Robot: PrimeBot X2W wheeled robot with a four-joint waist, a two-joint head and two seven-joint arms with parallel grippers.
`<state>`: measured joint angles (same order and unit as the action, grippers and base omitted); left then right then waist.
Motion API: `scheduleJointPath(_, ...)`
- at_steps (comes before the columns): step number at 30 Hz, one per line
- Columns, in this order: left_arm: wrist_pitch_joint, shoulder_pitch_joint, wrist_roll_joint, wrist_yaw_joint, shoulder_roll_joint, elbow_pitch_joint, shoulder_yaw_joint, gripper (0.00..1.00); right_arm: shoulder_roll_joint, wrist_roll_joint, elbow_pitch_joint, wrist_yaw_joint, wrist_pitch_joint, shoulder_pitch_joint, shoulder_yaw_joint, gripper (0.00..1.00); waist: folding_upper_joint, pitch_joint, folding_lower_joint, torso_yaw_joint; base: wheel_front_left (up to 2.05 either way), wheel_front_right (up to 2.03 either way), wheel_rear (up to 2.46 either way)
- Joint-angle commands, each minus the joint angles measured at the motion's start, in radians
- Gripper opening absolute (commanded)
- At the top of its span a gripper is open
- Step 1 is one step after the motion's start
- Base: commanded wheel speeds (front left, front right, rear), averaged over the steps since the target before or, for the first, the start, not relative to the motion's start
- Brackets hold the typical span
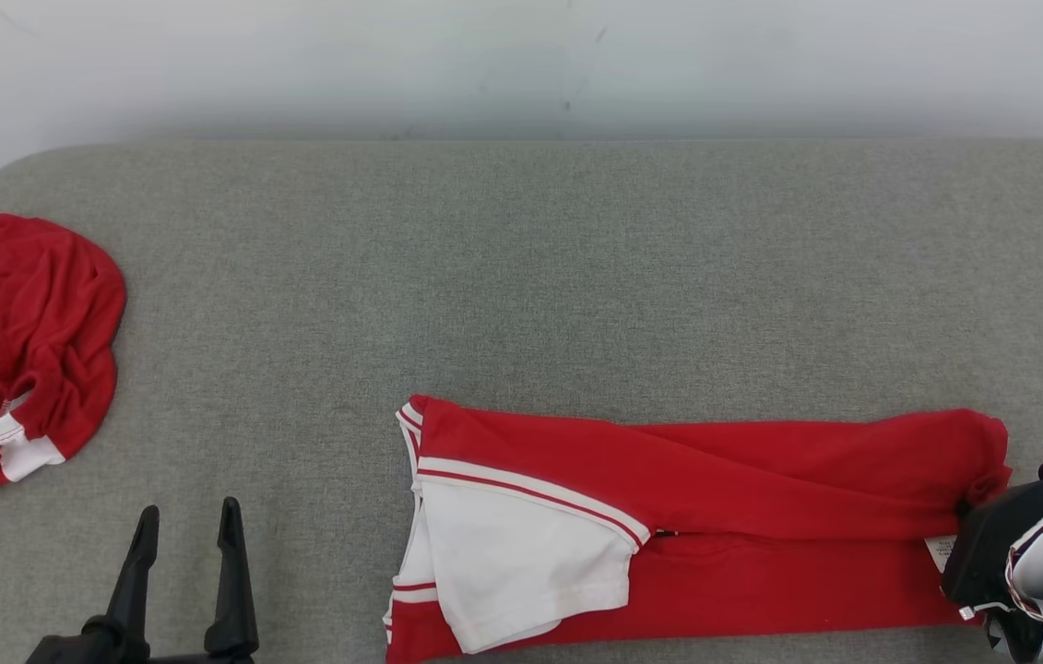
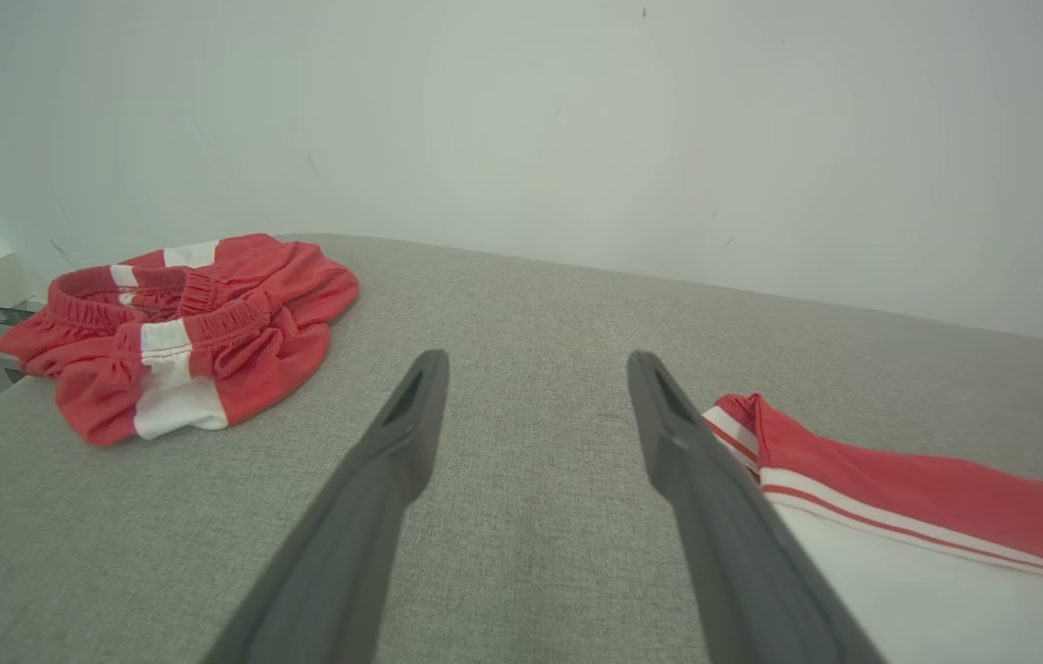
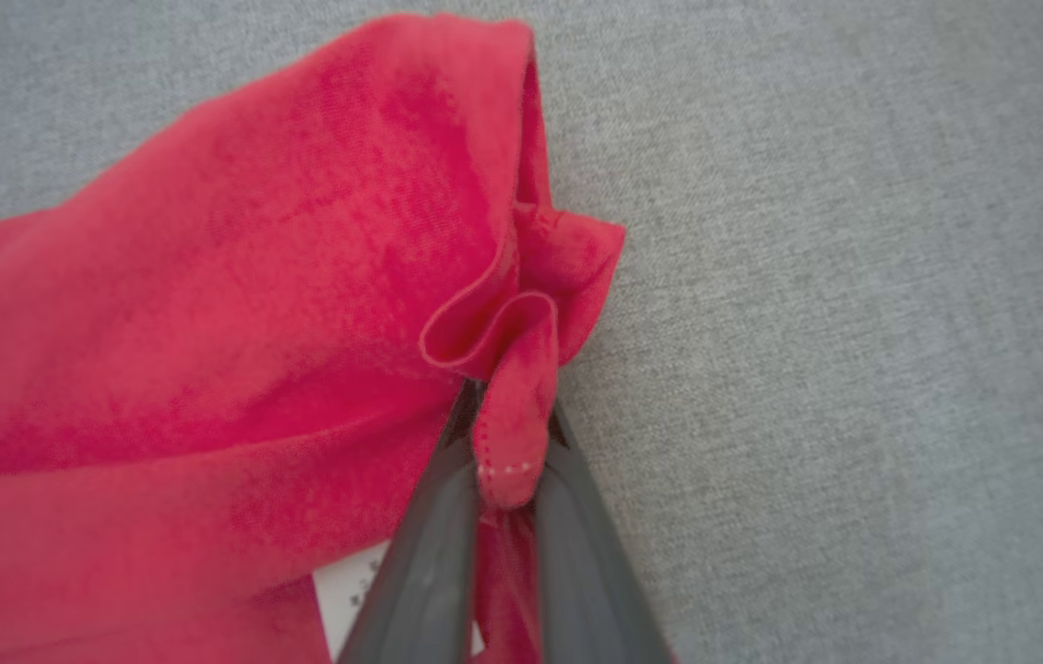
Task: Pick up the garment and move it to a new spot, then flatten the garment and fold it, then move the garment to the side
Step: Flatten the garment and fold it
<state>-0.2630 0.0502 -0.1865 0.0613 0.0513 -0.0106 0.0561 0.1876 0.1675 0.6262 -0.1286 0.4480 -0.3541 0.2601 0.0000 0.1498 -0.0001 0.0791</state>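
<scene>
The right claw [image 3: 507, 443] grips the right hem of the folded red-and-white cloth garment [image 3: 207, 277], likely to fold it; the left claw [image 1: 189, 509] hangs wide, left of it.

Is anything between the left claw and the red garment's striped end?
Nothing visible: bare grey surface separates the open left claw from the red garment. The crumpled red shorts lie on the claw's other side.

left fingers [image 1: 231, 572] spread, right fingers [image 3: 429, 553] pinched together
</scene>
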Motion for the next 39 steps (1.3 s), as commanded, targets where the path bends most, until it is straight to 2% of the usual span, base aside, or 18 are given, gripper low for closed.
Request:
scheduleJointPath(1, -0.002, 0.008, -0.005, -0.006, -0.001, 0.003, -0.001, 1.00, -0.004, 0.001, 0.014, -0.003, 0.002, 0.004, -0.009, 0.00, 0.0000, -0.003, 0.0001, -0.002, 0.00, 0.00, 0.00)
scheduleJointPath(9, -0.002, 0.018, -0.014, -0.020, -0.001, 0.004, -0.018, 1.00, 0.043, -0.020, -0.017, -0.001, -0.014, -0.010, 0.039, 0.00, 0.0000, -0.022, 0.0001, -0.011, 0.00, 0.00, 0.00)
scheduleJointPath(18, -0.002, 0.041, -0.024, -0.032, -0.001, 0.002, -0.033, 1.00, 0.095, -0.109, -0.070, -0.001, -0.045, 0.020, 0.179, 0.00, 0.0000, -0.065, 0.0001, -0.026, 0.00, 0.00, 0.00)
scheduleJointPath(23, -0.002, 0.058, -0.026, -0.035, -0.001, -0.004, -0.039, 1.00, 0.079, -0.134, -0.136, -0.001, -0.020, 0.054, 0.194, 0.00, 0.0000, -0.099, 0.0001, -0.029, 0.00, 0.00, 0.00)
scheduleJointPath(26, -0.002, 0.070, -0.027, -0.036, -0.001, -0.008, -0.040, 1.00, 0.042, -0.088, -0.209, -0.001, 0.010, 0.083, 0.157, 0.00, 0.0000, -0.119, 0.0001, -0.030, 0.00, 0.00, 0.00)
scheduleJointPath(30, -0.002, 0.087, -0.033, -0.037, -0.001, -0.012, -0.039, 1.00, -0.008, -0.020, -0.336, -0.001, 0.062, 0.141, 0.055, 0.00, 0.0000, -0.141, 0.0001, -0.031, 0.00, 0.00, 0.00)
scheduleJointPath(34, -0.002, 0.094, -0.036, -0.036, -0.001, -0.012, -0.040, 1.00, -0.043, 0.019, -0.453, -0.001, 0.110, 0.200, -0.086, 0.00, 0.0000, -0.153, 0.0001, -0.029, 0.00, 0.00, 0.00)
scheduleJointPath(39, -0.002, 0.095, -0.040, -0.037, -0.001, -0.012, -0.038, 1.00, -0.074, 0.067, -0.528, -0.001, 0.146, 0.214, -0.269, 0.00, 0.0000, -0.153, 0.0001, -0.027, 0.00, 0.00, 0.00)
